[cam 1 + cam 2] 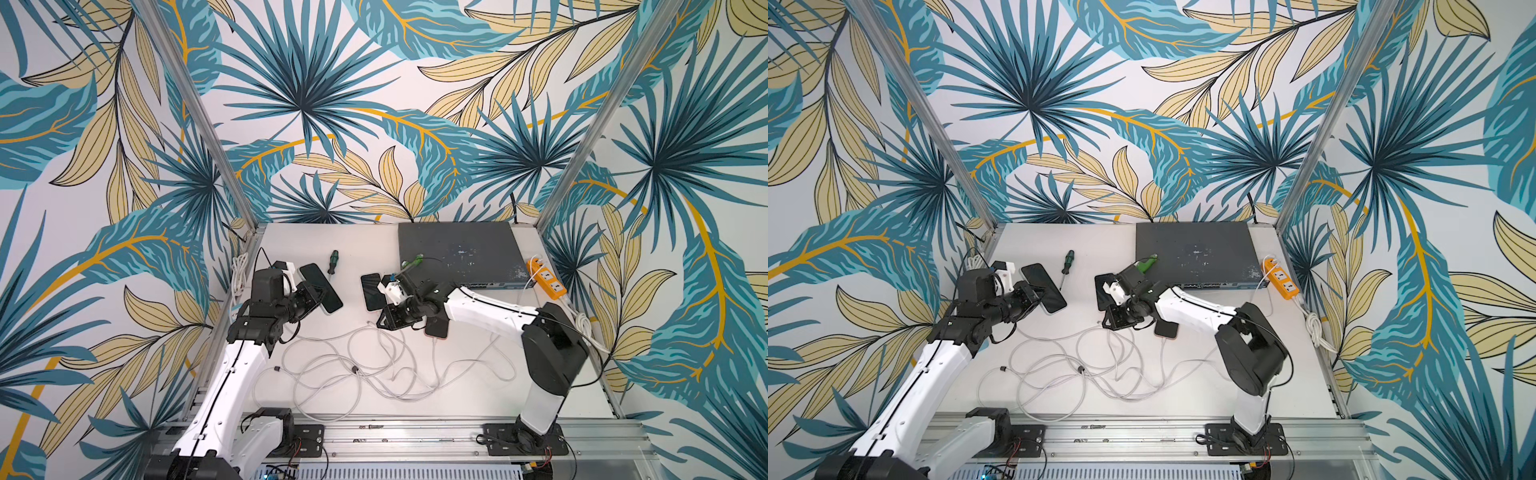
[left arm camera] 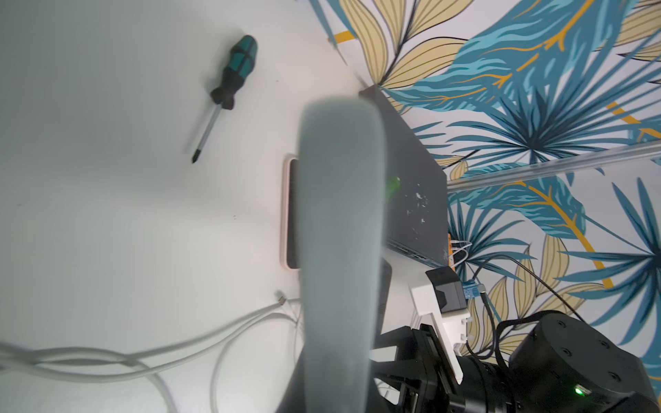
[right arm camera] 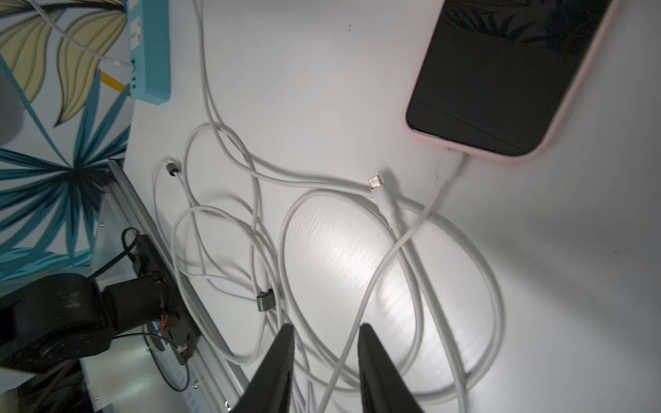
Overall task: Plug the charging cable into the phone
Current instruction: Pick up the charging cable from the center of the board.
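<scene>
My left gripper (image 1: 318,296) is shut on a dark-screened phone (image 1: 321,286) and holds it just above the table at the back left. In the left wrist view that phone's grey back (image 2: 339,250) fills the middle and hides the jaws. A second phone (image 1: 371,291) in a pink case (image 2: 286,214) lies flat mid-table. A third pink-cased phone (image 3: 508,71) lies under my right arm, with a white charging cable plug (image 3: 451,166) in its port. A loose connector (image 3: 375,182) lies by the front end of the second phone. My right gripper (image 3: 325,327) is open over the cable tangle; one strand runs between the jaws, untouched.
White cables (image 1: 374,365) loop over the front half of the table. A screwdriver (image 1: 333,262) lies at the back. A grey network switch (image 1: 457,253) sits at the back right, with a green-handled tool (image 1: 413,262) at its edge. An orange power strip (image 1: 546,282) lies along the right edge.
</scene>
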`<state>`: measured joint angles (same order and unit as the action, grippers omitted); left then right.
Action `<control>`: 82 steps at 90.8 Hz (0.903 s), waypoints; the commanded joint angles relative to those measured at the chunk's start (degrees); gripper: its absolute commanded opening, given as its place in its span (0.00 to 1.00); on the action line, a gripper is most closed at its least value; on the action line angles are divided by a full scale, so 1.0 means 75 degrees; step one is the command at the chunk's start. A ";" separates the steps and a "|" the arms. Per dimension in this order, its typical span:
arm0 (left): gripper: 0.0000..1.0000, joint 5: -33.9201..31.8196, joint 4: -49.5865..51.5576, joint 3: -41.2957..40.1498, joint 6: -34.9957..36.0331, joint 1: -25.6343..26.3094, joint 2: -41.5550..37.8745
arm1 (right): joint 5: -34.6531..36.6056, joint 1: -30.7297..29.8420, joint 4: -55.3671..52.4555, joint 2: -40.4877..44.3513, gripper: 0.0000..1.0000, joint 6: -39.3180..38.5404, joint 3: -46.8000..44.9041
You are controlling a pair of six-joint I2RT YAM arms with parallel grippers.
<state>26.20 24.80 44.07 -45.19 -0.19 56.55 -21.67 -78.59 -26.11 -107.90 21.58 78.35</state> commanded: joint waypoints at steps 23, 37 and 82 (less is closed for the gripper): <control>0.00 0.0259 0.0125 -0.0130 0.0393 -0.0299 -0.0266 | 0.0264 0.0014 -0.2032 -0.1812 0.28 -0.1624 0.2021; 0.00 0.0341 -0.0002 -0.0266 0.0371 -0.0299 -0.0194 | 0.0180 -0.0022 -0.2023 -0.2153 0.33 -0.1838 0.2253; 0.00 0.0421 -0.0153 -0.0380 0.0344 -0.0309 -0.0181 | 0.0419 -0.0034 -0.2638 -0.2942 0.34 -0.2411 0.3400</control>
<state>28.12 27.18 41.69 -43.05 -1.98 55.96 -19.05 -78.43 -42.72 -126.52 5.74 101.84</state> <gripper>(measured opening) 0.142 0.345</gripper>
